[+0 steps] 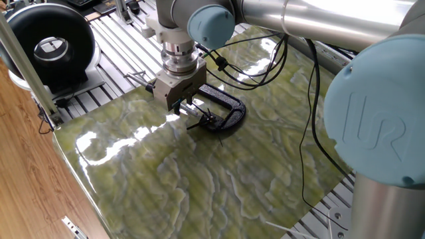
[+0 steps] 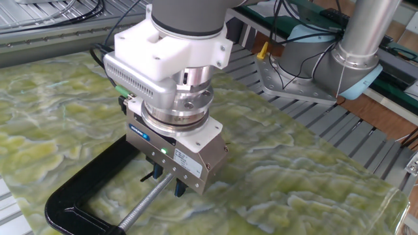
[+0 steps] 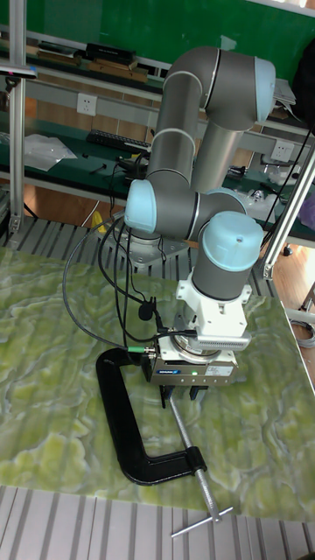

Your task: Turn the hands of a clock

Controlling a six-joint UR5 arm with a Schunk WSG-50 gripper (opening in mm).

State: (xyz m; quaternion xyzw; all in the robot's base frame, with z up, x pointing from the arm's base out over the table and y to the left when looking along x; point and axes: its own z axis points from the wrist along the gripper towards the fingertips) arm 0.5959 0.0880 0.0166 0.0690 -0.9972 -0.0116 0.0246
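Observation:
The hands (image 1: 206,121) are thin black pointers joined at a small hub, held at the jaw of the black C-clamp (image 1: 232,106) lying on the green marbled table (image 1: 199,179). My gripper (image 1: 176,107) hangs just left of them, pointing down, not touching them. Seen from the other fixed view, my gripper (image 2: 167,182) is open, with one dark finger on each side of the clamp's steel screw rod (image 2: 147,206). The hands are hidden there behind the gripper body. In the tall view my gripper (image 3: 179,397) sits over the rod (image 3: 193,451), inside the clamp (image 3: 127,429).
A black round fan housing (image 1: 50,46) stands at the back left on the slatted aluminium bench (image 1: 109,73). Cables (image 1: 265,66) from the arm trail over the table's far side. A second arm's base (image 2: 356,59) stands to the right.

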